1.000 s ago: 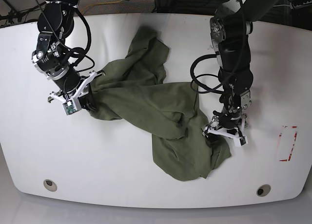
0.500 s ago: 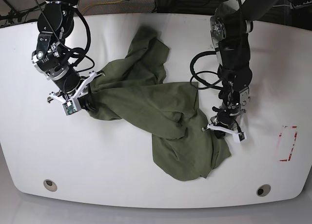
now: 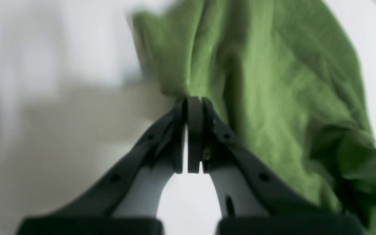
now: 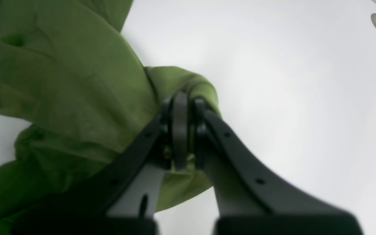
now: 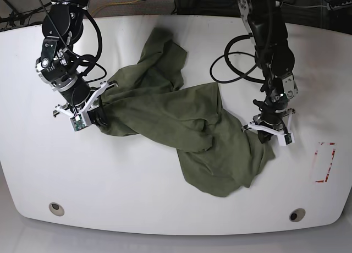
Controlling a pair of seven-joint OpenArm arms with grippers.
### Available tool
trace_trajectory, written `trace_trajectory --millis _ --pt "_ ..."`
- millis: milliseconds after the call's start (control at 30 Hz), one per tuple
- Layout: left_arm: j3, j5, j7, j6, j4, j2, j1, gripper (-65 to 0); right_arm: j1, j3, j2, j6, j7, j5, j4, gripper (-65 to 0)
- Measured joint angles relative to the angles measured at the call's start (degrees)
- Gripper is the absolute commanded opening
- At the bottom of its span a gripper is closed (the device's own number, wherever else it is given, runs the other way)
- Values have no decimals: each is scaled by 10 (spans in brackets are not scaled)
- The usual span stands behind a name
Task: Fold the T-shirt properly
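Since the earlier frames, our left hand (image 5: 268, 133) had carried its pinch of cloth outward toward 3 o'clock and a little up, away from the desk's middle, and the shirt (image 5: 181, 121) had been drawn wider with it. The lower lobe that had hung at about 6 o'clock under the hand now spread across toward 4 o'clock. Our right hand (image 5: 91, 111) had hardly shifted; it sat at 9 o'clock as before, on the same bunched end.

Both hands were pressed together on fabric. In the left wrist view the left hand (image 3: 193, 107) had its fingers (image 3: 178, 130) closed with only a thin slit between them, and a gathered fold of the shirt (image 3: 256, 85) ran up from the tips toward 12 and 1 o'clock; that view was blurred. In the right wrist view the right hand (image 4: 181, 104) was likewise clamped, with a rolled hem of the shirt (image 4: 77, 85) wrapped over the tips and the bulk of it lying at 9 to 10 o'clock.

From the base view the shirt lay crumpled on the white desk (image 5: 165, 203), stretched in a diagonal band from 9 o'clock to 4 o'clock, with a loose part reaching up toward 12 o'clock. A red-edged mark (image 5: 324, 162) sat at the desk's 3 o'clock edge, well apart from the cloth.
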Motion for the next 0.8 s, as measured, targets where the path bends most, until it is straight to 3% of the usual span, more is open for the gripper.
trace_trajectory --millis 67,200,433,567,667,800 --pt "0 0 23 0 51 -6 34 -650 0 0 -1 0 2 2 0 -650" --pt "2 2 63 -32 163 -33 113 -650 1 0 0 2 1 5 0 -650" --pt "-37 -2 61 -80 313 -35 246 -647 5 -2 -1 0 1 10 0 -650" --pt "-62 4 65 -97 334 -37 283 -637 6 -2 -1 0 -3 9 -1 -650" --pt "-78 6 69 -142 333 -37 285 -525 7 -2 -10 0 -1 10 -1 -650" --pt "-98 8 66 -162 333 -34 257 -258 4 -3 -20 0 -3 10 -1 -650"
